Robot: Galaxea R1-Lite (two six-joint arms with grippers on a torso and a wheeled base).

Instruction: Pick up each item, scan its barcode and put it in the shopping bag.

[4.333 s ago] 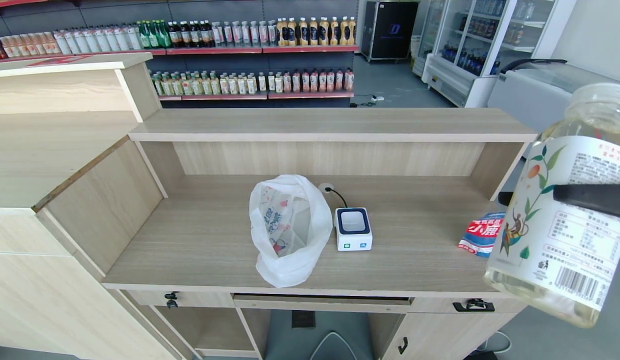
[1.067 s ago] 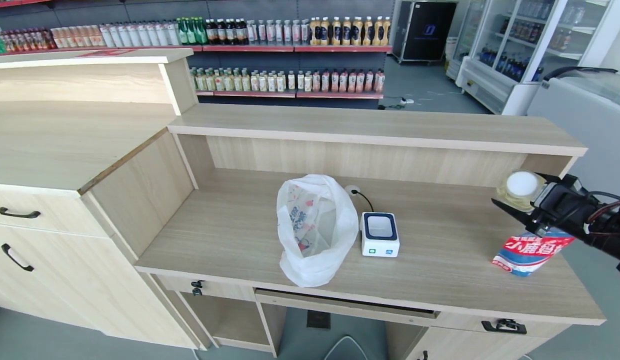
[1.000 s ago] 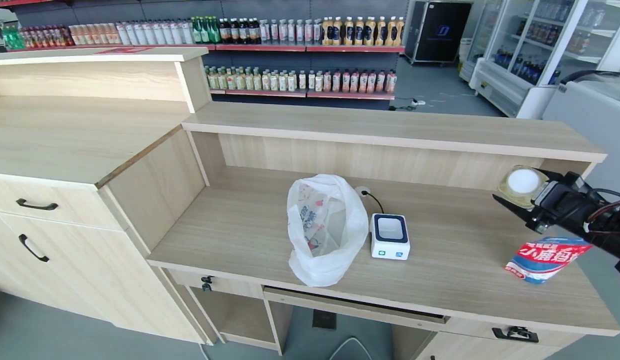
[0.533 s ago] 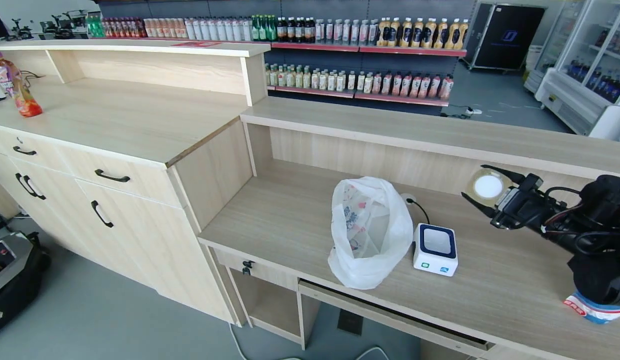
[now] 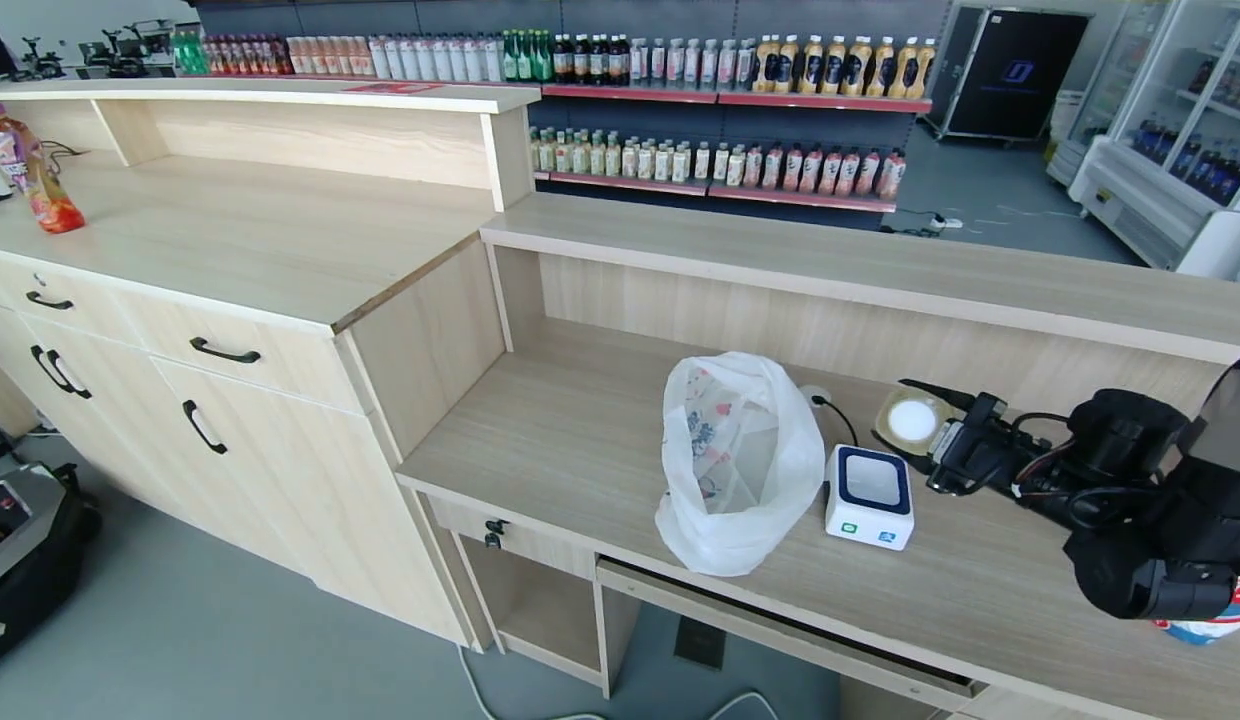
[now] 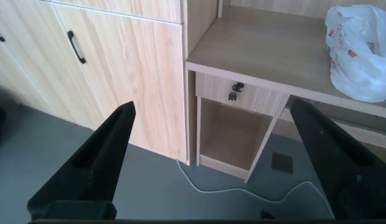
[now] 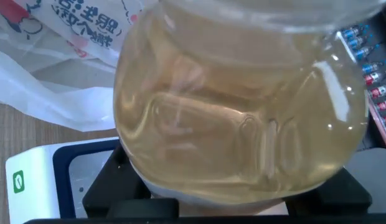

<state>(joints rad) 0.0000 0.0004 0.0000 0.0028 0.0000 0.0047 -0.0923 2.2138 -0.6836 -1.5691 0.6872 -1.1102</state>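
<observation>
My right pincer (image 5: 900,416) is clamped on the bottle (image 7: 236,118), one finger on each side of its body. The bottle stands cap up, with pale yellow liquid inside. I hold it just behind the scanner (image 5: 870,495), off that box's far right corner, and from my right wrist its rounded shoulder hangs close over the scanner's white casing. I cannot tell whether the bottle touches the counter (image 5: 580,440). The scanner sits on the counter with its dark-framed window facing up and a black cable (image 5: 838,420) running away behind it. The shopping bag (image 5: 740,470), white and thin, stands touching the scanner's left side with its mouth open upward and printed packaging showing through it. A red, white and blue snack pack (image 5: 1220,615) lies well to the right of the scanner, partly hidden behind my right arm. My left pincer (image 6: 211,171) is spread wide, far to the left of the scanner and higher than the counter's top, facing the small drawer (image 6: 243,93) and the open cubby under it.
</observation>
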